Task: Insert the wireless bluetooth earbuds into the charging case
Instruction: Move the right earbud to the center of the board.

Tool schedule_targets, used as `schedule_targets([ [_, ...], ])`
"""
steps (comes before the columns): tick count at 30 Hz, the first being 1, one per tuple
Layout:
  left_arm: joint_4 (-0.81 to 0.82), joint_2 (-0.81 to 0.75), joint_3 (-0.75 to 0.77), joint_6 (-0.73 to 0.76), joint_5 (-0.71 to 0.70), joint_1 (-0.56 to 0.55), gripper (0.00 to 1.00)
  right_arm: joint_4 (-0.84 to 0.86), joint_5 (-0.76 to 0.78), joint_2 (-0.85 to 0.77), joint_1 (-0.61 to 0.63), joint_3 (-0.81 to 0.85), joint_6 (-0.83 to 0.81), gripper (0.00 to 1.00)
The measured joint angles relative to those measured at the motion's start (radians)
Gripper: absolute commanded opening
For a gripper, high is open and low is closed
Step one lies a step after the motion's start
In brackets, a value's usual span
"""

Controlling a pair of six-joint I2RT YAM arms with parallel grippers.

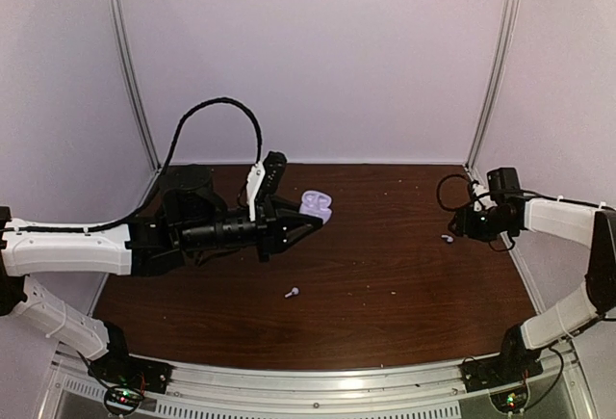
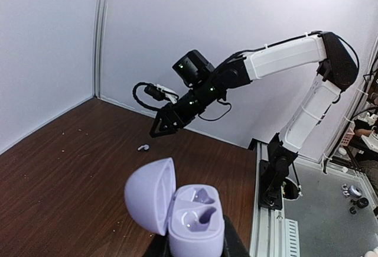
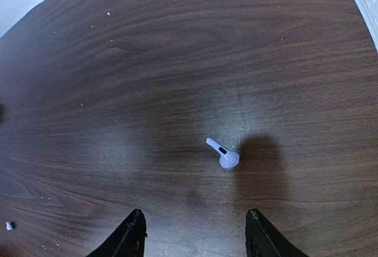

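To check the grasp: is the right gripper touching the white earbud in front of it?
Apart. The right wrist view shows a strip of bare table between the white earbud and the right gripper.

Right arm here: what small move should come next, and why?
Probably ease the right gripper forward and down around the earbud, then close. Its jaws stand open and empty, and the bud lies loose on the table just ahead of them. The left gripper holds the charging case, lid open and nothing inside.
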Motion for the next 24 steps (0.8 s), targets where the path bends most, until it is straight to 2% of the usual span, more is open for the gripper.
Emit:
schedule_targets([
  [14,0.000,-0.003,-0.014,0.001,0.002,0.011,0.00,0.035,0.067,0.166,0.000,0.012,-0.042,0.47],
  [24,0.000,-0.003,-0.014,0.007,0.003,0.016,0.00,0.071,0.085,0.243,0.000,0.034,-0.064,0.45],
])
